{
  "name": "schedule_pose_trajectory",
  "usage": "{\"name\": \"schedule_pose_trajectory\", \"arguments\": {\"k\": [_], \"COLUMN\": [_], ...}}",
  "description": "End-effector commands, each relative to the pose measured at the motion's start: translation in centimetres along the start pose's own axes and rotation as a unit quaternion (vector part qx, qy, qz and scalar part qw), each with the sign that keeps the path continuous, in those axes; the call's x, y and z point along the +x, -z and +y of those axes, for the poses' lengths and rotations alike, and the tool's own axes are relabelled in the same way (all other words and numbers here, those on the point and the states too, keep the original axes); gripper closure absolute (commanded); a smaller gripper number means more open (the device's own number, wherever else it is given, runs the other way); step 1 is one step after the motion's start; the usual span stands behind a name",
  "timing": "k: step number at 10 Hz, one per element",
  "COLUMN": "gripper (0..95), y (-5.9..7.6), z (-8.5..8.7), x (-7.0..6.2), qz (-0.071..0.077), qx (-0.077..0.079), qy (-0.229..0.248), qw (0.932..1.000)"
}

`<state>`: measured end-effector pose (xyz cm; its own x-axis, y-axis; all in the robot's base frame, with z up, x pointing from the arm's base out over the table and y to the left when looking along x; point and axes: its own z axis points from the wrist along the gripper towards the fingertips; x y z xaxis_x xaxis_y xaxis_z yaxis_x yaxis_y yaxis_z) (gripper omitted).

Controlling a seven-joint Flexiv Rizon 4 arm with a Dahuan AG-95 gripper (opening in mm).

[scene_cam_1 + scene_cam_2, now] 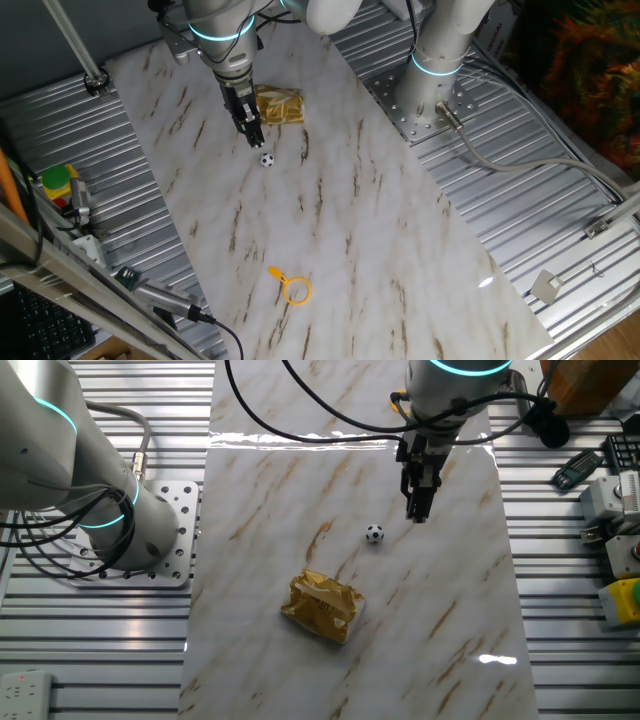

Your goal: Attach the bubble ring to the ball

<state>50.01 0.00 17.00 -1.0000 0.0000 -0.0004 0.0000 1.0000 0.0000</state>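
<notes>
On the marble-patterned desk (330, 210) I found the ball (266, 158) lying on its own near the far end, with the gripper (255, 137) hanging just above and beside it, tip pointed down. From one fixed view the jaws looked drawn close together with nothing between them, though I could not tell for certain whether they were fully pressed shut (the dark fingers merged into one shape at that angle). The other fixed view gave me the same gripper (417, 512) from the opposite side, again as a single narrow dark tip, clearly apart from the ball (374, 534) and holding nothing.

Only one fixed view showed me the whole bubble ring (293, 288); it lay flat near the close end of the desk, well apart from the ball, its short handle pointing away from the hoop. The other fixed view showed it only in part, behind the gripper arm. A crumpled gold foil wrapper (277, 106) sat near the ball, and the other view showed its folds (322, 606) far better.
</notes>
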Motion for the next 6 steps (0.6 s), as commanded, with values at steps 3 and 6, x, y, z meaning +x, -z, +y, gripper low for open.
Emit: {"name": "schedule_pose_trajectory", "arguments": {"k": [3, 6], "gripper": [95.0, 95.0], "y": [0.5, 0.74], "z": [0.24, 0.28], "x": [0.26, 0.38], "qz": [-0.049, -0.051], "qx": [0.041, 0.042], "qy": [-0.022, -0.035], "qw": [0.9977, 0.9972]}}
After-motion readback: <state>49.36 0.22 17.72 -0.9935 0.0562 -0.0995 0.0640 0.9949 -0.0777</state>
